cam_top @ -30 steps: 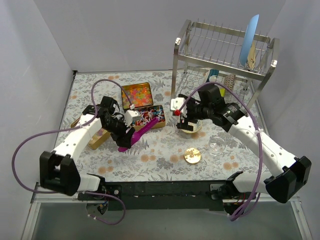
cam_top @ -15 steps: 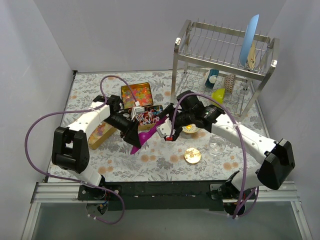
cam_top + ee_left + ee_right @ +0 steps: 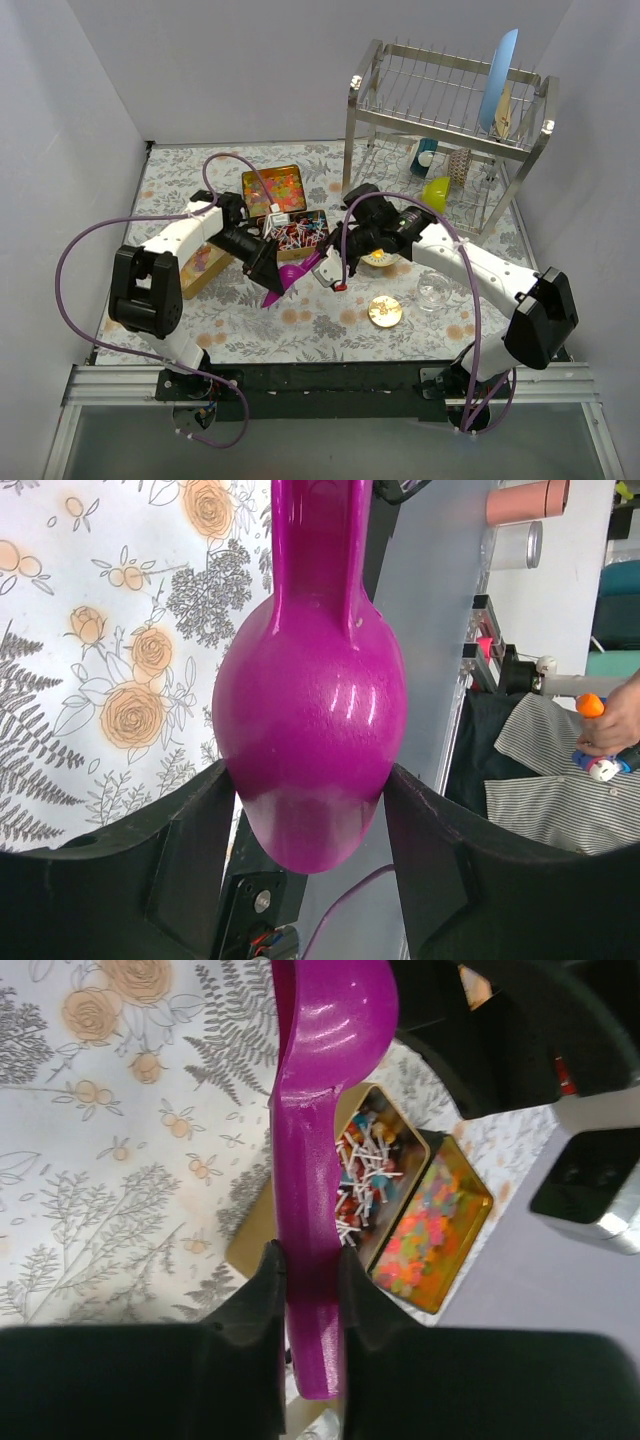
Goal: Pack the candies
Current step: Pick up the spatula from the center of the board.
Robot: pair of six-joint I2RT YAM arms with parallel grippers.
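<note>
From above, the left gripper (image 3: 268,282) and right gripper (image 3: 328,272) are hiding most of the purple scoop (image 3: 288,276). Its handle is running off the left wrist view's top edge. You are seeing the candies (image 3: 298,233) too small to tell apart.

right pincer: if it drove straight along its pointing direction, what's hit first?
The right pincer is clamped on the handle of the purple scoop, so it touches that now. Beyond it, the left pincer gripping the scoop's bowl looks first in line, though depth is unclear.
</note>
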